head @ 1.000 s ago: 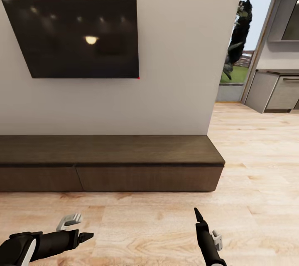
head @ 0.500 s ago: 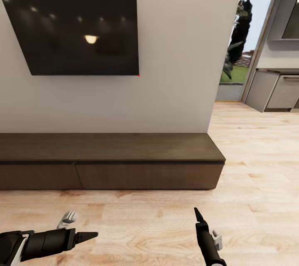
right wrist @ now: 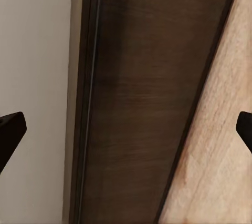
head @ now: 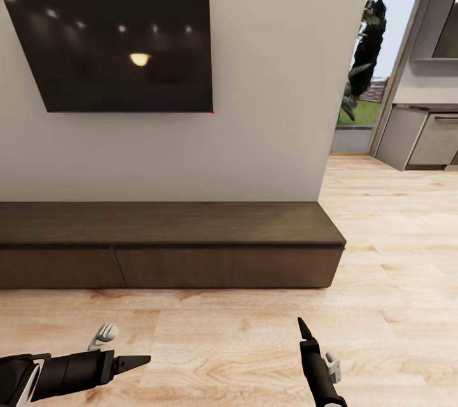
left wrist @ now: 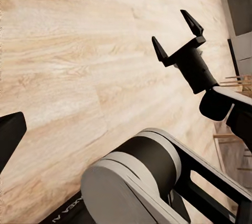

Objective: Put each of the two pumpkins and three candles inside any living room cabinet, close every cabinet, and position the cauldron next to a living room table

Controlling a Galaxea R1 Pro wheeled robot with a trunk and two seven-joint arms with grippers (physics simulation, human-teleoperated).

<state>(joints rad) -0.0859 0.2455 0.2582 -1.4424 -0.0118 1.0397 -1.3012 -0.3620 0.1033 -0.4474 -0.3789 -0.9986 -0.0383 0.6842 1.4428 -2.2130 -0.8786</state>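
Facing the closed cabinet [head: 172,248] at twelve o'clock, the left tool [head: 130,364] and right tool [left wrist: 177,33] hang spread and empty over the floor [head: 242,343].

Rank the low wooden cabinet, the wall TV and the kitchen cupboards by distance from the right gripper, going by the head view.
1. The cabinet, straight ahead of the right gripper across a strip of floor.
2. The TV, on the wall above the cabinet, ahead and to the left.
3. The kitchen cupboards, far off to the right past the wall's corner.
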